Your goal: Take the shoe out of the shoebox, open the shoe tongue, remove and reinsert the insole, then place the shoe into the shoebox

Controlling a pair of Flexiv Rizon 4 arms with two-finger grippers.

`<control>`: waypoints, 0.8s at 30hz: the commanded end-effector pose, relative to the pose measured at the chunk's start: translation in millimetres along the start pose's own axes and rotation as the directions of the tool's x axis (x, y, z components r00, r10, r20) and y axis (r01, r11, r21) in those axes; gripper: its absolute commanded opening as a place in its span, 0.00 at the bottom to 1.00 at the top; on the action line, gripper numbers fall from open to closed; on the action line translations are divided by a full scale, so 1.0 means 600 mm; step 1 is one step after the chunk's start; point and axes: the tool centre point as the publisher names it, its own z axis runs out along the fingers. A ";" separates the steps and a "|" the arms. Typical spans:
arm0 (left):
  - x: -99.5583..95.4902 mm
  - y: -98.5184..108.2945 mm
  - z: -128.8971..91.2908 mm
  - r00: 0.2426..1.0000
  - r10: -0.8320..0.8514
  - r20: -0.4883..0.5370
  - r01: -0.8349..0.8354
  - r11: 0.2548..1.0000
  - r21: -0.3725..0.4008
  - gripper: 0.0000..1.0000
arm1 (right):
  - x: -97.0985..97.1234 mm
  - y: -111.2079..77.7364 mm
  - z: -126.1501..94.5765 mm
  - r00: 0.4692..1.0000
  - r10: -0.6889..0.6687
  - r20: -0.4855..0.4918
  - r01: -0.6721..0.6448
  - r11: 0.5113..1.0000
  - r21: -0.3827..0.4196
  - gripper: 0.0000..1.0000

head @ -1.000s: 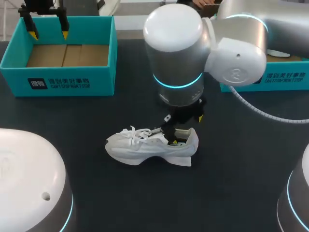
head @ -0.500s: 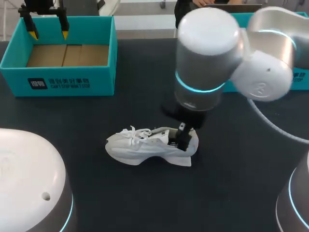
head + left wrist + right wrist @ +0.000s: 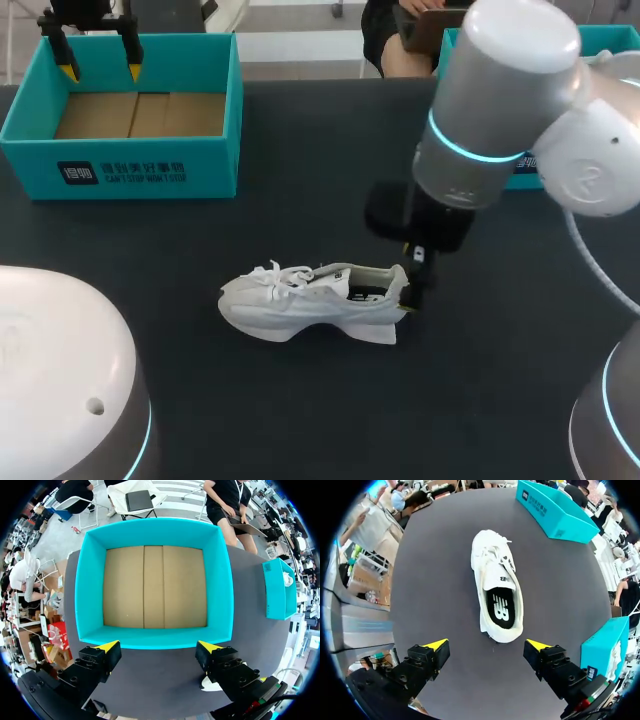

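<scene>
Head view: 1 white shoe point(image 3: 315, 302) upright on our counter point(image 3: 300, 410), heel touching our right end effector point(image 3: 411, 292); 2 shoeboxes point(image 3: 120, 165) well apart.
Left wrist view: our left end effector point(image 3: 159, 650) spread, empty, over shoebox.
Right wrist view: fingers spread, empty, shoe ahead.

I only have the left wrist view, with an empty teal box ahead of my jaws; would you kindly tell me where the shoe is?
Observer: The shoe stands on the table, outside the shoebox.
Operator: Thank you. Is the right arm holding it?
Observer: No. The right gripper hangs just behind the heel, jaws open, clear of the shoe.
Operator: And is the insole in?
Observer: Yes, a black insole lies inside the shoe's opening.
</scene>
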 end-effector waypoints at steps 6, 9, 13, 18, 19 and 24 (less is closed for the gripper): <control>0.000 0.000 0.000 1.000 0.000 0.000 0.000 1.000 0.000 1.00 | -0.038 -0.088 0.013 1.000 -0.007 -0.008 0.003 0.907 -0.420 1.00; 0.000 0.000 0.000 1.000 0.000 0.000 0.000 1.000 0.000 1.00 | -0.047 -0.103 0.023 1.000 -0.022 -0.018 0.010 0.863 -0.506 1.00; 0.000 0.000 0.000 1.000 0.000 0.000 0.000 1.000 0.000 1.00 | -0.052 -0.110 0.043 0.997 -0.077 0.015 0.071 0.805 -0.589 1.00; 0.000 0.000 0.000 1.000 0.000 0.000 0.000 1.000 0.000 1.00 | -0.050 -0.104 0.065 0.987 -0.159 0.016 0.129 0.736 -0.665 1.00; 0.000 0.000 0.000 1.000 0.000 0.000 0.000 1.000 0.000 1.00 | -0.052 -0.103 0.069 0.987 -0.161 0.007 0.122 0.723 -0.680 1.00; 0.000 0.000 0.000 1.000 0.000 0.000 0.000 1.000 0.000 1.00 | -0.062 -0.105 0.079 0.990 -0.141 -0.013 0.081 0.636 -0.768 1.00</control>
